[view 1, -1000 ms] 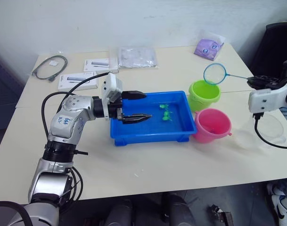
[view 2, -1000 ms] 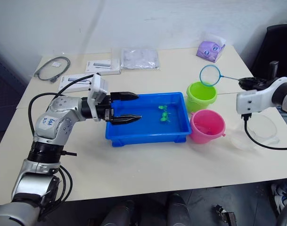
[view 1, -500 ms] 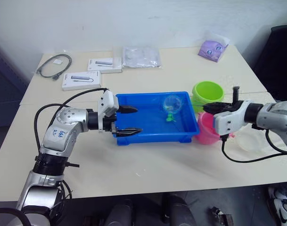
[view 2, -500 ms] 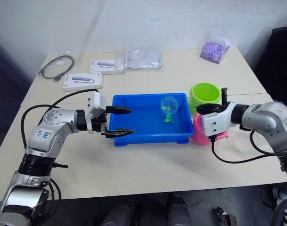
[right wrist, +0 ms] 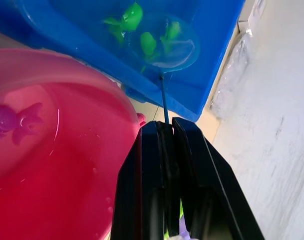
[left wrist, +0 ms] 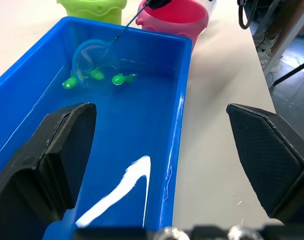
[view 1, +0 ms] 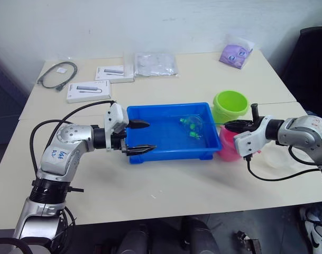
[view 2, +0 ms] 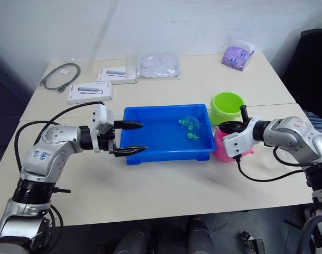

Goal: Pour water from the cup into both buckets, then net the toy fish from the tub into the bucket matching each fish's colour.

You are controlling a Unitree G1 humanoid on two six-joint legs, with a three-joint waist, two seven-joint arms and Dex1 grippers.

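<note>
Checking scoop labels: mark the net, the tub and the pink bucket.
net (left wrist: 89, 59): left wrist view, on the mesh inside the hoop, in the water.
tub (view 1: 166, 153): left eye view, on the near outer wall.
pink bucket (right wrist: 67, 165): right wrist view, on the inner wall.

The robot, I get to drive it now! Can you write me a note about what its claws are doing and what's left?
Right claw: shut on the net, hoop dipped in the tub among three green fish.
Left claw: open, at the tub's left end.
Done: a pink fish sits in the pink bucket's water.
Left: scoop the green fish into the green bucket.
</note>
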